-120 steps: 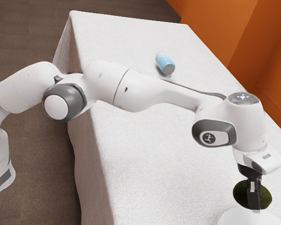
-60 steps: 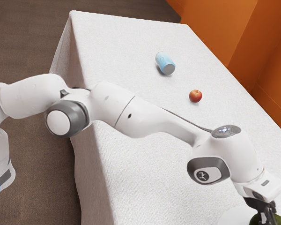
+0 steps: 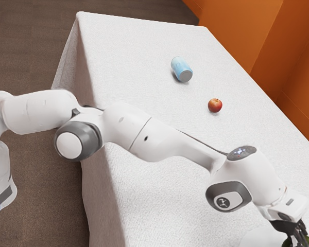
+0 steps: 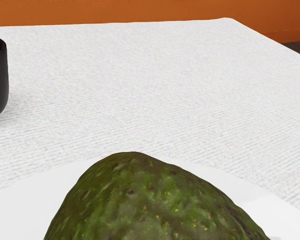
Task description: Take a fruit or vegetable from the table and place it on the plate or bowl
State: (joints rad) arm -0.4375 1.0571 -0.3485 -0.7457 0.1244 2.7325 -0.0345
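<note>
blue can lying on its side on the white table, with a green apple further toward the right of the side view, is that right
Not quite. The apple is red, not green, as the exterior view shows. The rest holds: the blue can lies on its side on the white table, and the apple sits further toward the exterior view's right, apart from the can.

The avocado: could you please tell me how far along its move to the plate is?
Looks done: the avocado is over the white plate. In hand: the gripper hangs low at the plate with it. Left: whether it rests there I cannot tell; the hand's withdrawal seems to remain.
</note>
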